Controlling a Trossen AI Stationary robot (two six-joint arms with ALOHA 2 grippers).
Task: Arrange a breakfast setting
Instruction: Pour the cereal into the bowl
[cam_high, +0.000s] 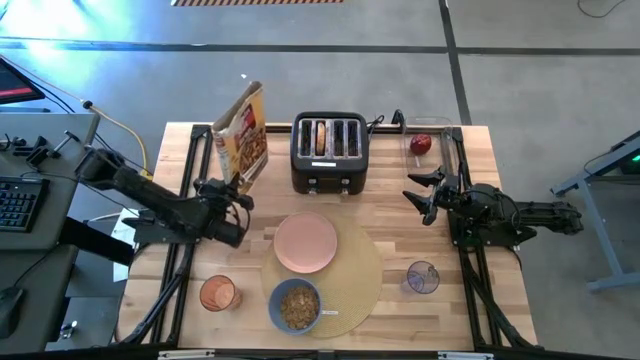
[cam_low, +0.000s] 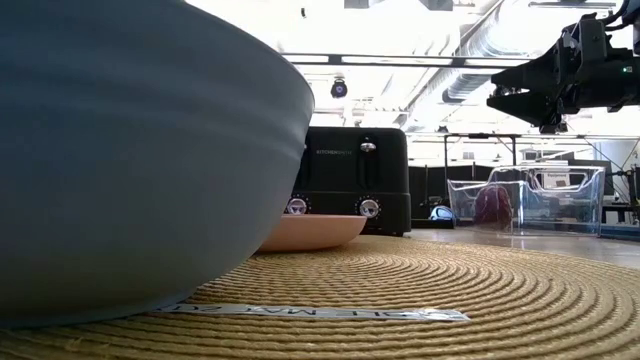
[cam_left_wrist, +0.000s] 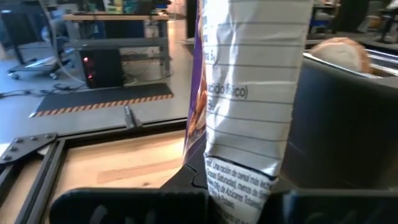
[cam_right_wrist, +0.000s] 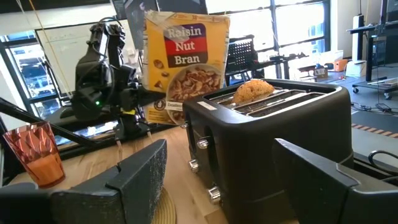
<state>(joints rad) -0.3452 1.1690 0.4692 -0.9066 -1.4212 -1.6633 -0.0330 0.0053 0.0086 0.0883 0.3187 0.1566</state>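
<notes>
My left gripper (cam_high: 232, 195) is shut on the tall cereal box (cam_high: 243, 135), left of the black toaster (cam_high: 330, 152). A bagel (cam_high: 320, 137) sits in a toaster slot. My right gripper (cam_high: 420, 192) is open and empty, right of the toaster. The pink plate (cam_high: 306, 242) and the blue bowl (cam_high: 296, 306), with cereal in it, rest on the round tan placemat (cam_high: 355, 275). The orange cup (cam_high: 218, 293) stands at the near left and the clear glass (cam_high: 423, 277) at the near right. The red apple (cam_high: 421, 145) lies in a clear bin. I see no spoon. My left gripper pinches the cereal box low down, across its narrow printed side (cam_left_wrist: 239, 180), between its two fingers (cam_left_wrist: 130, 205). The fingers come level from the table's left. The box stands roughly upright, its top leaning a little. Its base is clear of the table.
The clear bin (cam_high: 440, 140) stands at the far right corner. The toaster stands between the two grippers, right in front of the right wrist camera (cam_right_wrist: 267, 143). A strip of tape (cam_low: 300, 312) lies on the placemat by the bowl. Bare wood lies at the table's right.
</notes>
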